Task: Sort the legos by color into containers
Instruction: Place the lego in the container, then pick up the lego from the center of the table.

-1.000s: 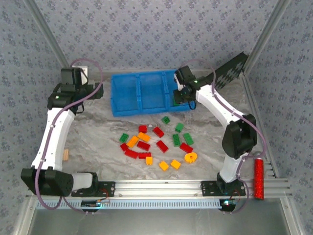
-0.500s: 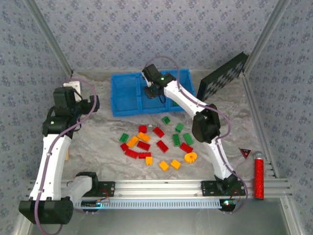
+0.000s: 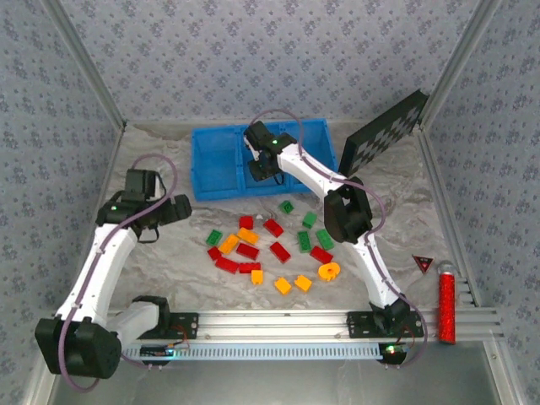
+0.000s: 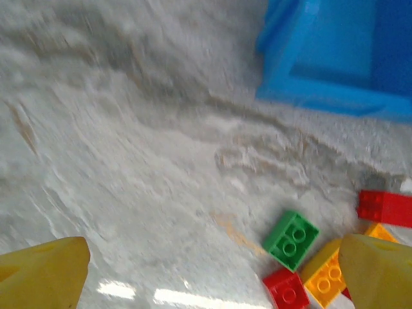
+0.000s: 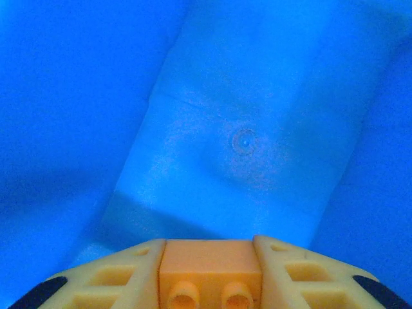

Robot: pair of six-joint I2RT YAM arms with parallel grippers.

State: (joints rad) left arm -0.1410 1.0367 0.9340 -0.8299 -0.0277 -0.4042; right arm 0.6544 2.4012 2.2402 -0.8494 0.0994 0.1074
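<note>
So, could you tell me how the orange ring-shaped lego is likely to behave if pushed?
The orange ring lies flat on the table, so it would probably slide, not roll. It looks like small moulded plastic: likely stiff and light.

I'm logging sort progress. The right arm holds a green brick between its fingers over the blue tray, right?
No. The brick between the right fingers is orange-yellow, not green, as the right wrist view shows. It is over the blue tray.

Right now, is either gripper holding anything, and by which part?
The right gripper pinches an orange brick by its opposite sides; the left gripper is open, empty.
</note>
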